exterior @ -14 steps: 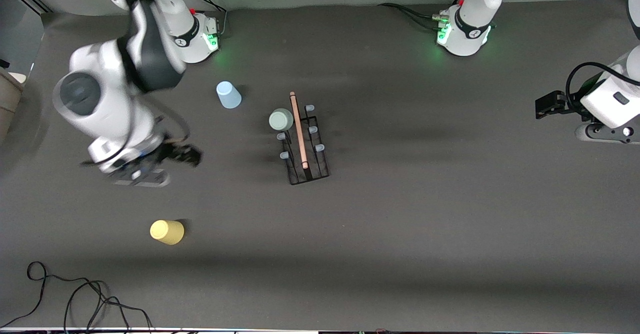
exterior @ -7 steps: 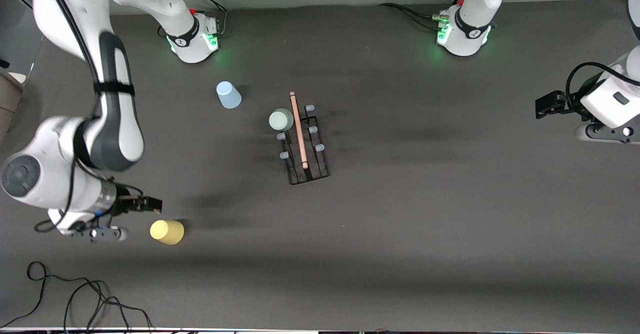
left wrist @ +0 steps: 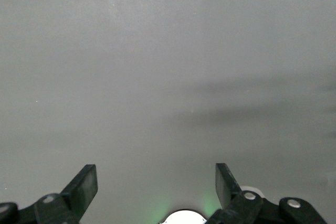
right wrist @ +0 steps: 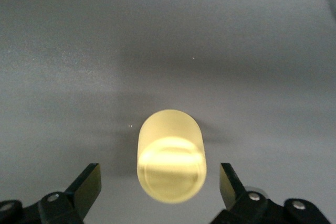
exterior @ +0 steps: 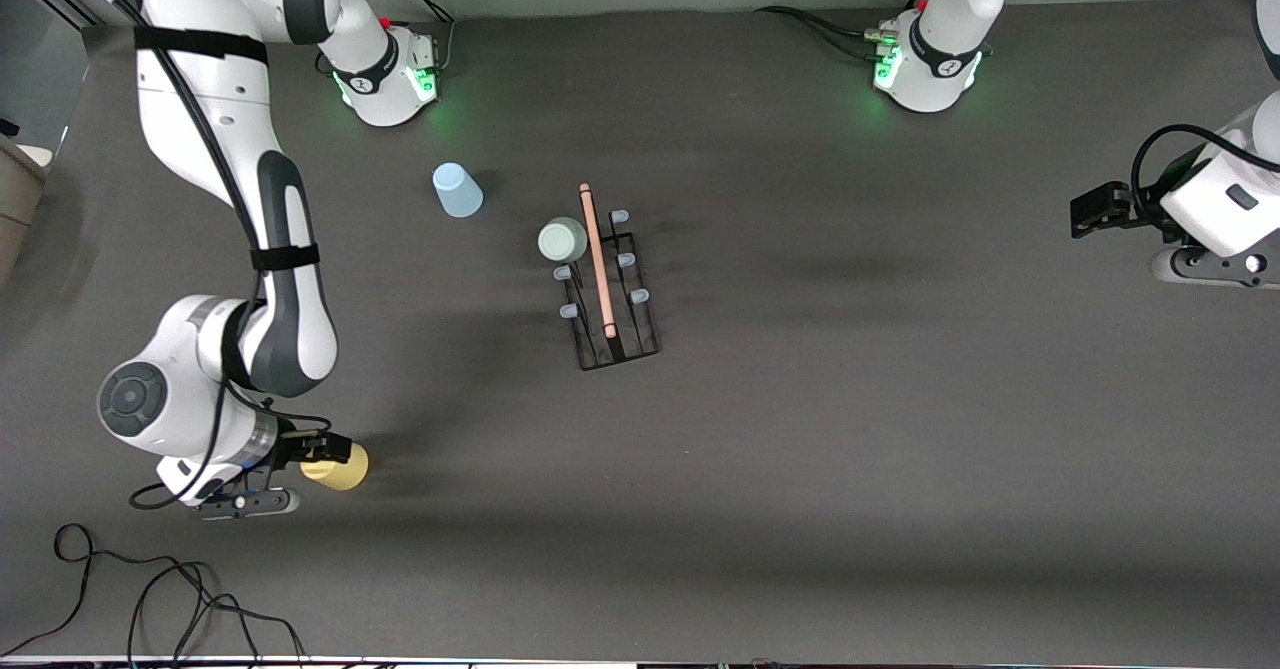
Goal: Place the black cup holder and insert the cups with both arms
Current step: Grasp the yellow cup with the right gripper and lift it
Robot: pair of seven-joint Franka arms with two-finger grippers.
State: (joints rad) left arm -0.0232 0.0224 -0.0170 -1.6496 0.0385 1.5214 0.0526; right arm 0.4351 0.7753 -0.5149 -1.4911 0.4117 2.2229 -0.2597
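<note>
The right gripper point(right wrist: 157, 182) stands wide, its two black fingers point(right wrist: 86, 184) spread to either side of the small yellow plastic tumbler point(right wrist: 170, 161), which stands on its end on the dark grey matte table point(exterior: 800, 509), near the right arm's end and nearer to the front camera than everything else. No finger touches it yet, as far as the wrist view shows.

So the step in hand looks like the pick-up of the yellow cup. The next move calls for coming down a little farther around the smooth, rounded wall and closing gently (a light, slick cylinder on its end could tip over from a one-sided push).

The black wire cup holder point(exterior: 610, 294), with its light wooden rod handle and pale blue peg caps, stands mid-table, already placed. A pale sage green plastic tumbler point(exterior: 562, 240) sits at the peg on its end farther from the front camera, apparently already inserted. A pale blue plastic tumbler point(exterior: 457, 190) stands on the table toward the right arm's base, apart from the holder.

The left gripper point(left wrist: 156, 182) waits, fingers wide and holding nothing, at its own end of the table.
</note>
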